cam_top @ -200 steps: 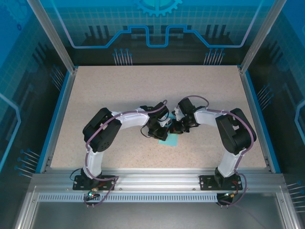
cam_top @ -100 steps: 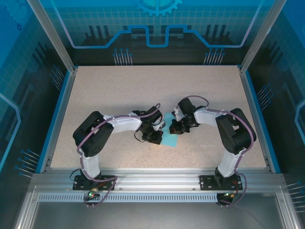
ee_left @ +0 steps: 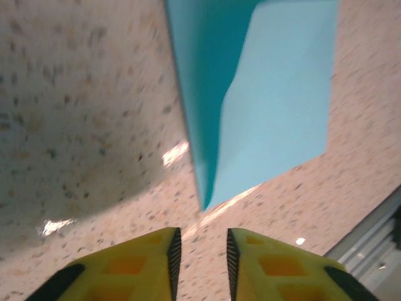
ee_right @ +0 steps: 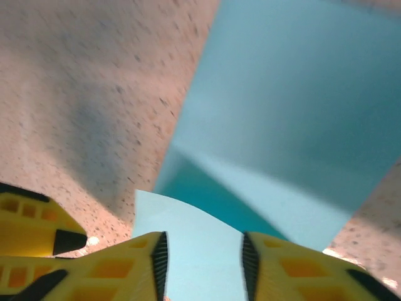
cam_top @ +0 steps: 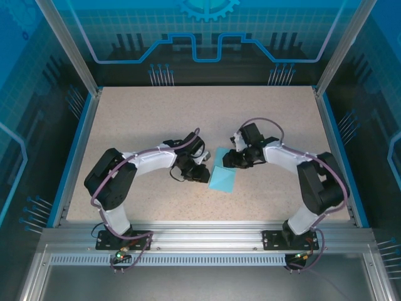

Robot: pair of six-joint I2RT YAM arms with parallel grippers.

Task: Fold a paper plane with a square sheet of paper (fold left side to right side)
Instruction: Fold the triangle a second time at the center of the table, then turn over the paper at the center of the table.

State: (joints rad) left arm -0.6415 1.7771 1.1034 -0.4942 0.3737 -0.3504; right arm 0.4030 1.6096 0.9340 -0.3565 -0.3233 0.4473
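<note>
The square sheet of paper [cam_top: 223, 179] lies folded over on itself in the middle of the table, a light-blue tilted strip. In the left wrist view the paper [ee_left: 276, 106] lies just ahead of my left gripper [ee_left: 200, 263], whose yellow fingers stand apart over bare tabletop. In the top view my left gripper [cam_top: 202, 176] sits just left of the paper. My right gripper [cam_top: 228, 162] hovers at the paper's far end. Its jaws [ee_right: 203, 263] are open above a slightly lifted flap of the paper [ee_right: 294, 94], not clamped on it.
The speckled beige tabletop [cam_top: 156, 119] stretches wide behind and beside the paper. A blue rim [cam_top: 78, 157] borders it left and right, and an aluminium rail [cam_top: 207, 235] with both arm bases runs along the near edge.
Both grippers have opened and drawn back from the paper, the left one leftward, the right one upward and slightly farther back. More of the folded paper now shows.
</note>
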